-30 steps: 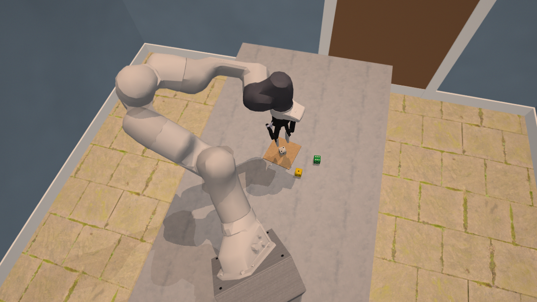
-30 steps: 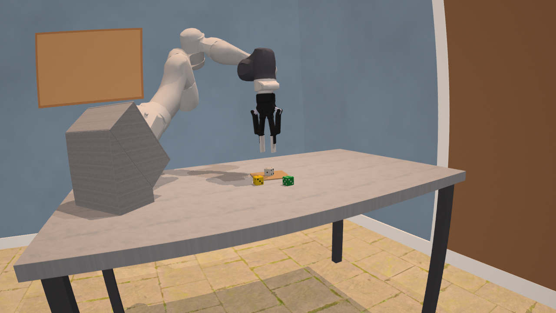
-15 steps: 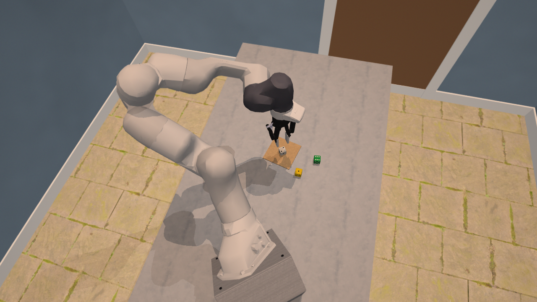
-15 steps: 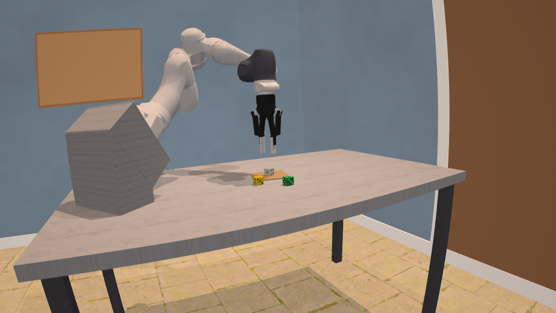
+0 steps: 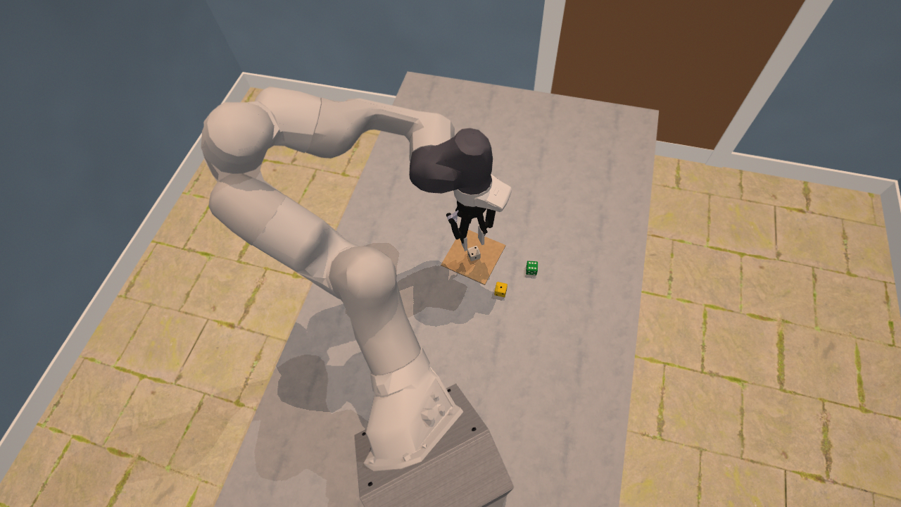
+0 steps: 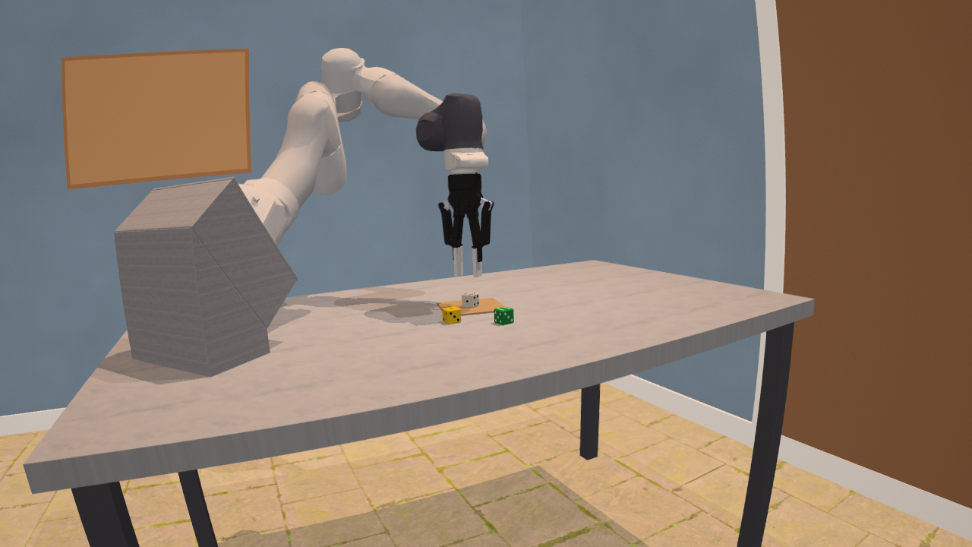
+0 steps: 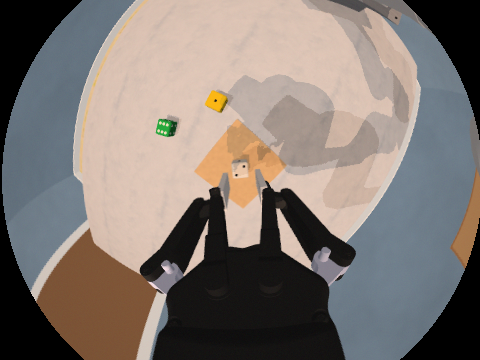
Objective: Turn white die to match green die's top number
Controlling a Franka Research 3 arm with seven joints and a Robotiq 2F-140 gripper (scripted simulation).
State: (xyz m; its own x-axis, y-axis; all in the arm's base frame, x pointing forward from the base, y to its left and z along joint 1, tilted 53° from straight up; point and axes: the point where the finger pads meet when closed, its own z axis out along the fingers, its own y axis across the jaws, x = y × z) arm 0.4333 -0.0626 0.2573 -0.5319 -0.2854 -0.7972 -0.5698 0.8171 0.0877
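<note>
The white die (image 5: 473,253) (image 6: 469,299) (image 7: 240,170) sits on the tan mat (image 5: 485,269) (image 6: 490,305) (image 7: 227,148), which lies flat on the table. The green die (image 5: 531,267) (image 6: 503,315) (image 7: 166,127) lies on the table beside the mat, with several pips on top. My gripper (image 5: 469,238) (image 6: 468,273) (image 7: 242,178) hangs a short way above the white die, pointing down. Its fingers stand partly open, about a die's width apart, with nothing between them.
A yellow die (image 5: 500,289) (image 6: 451,314) (image 7: 216,100) lies on the table near the mat's corner, apart from the green die. The robot's grey base block (image 5: 434,466) (image 6: 197,272) stands at one end of the table.
</note>
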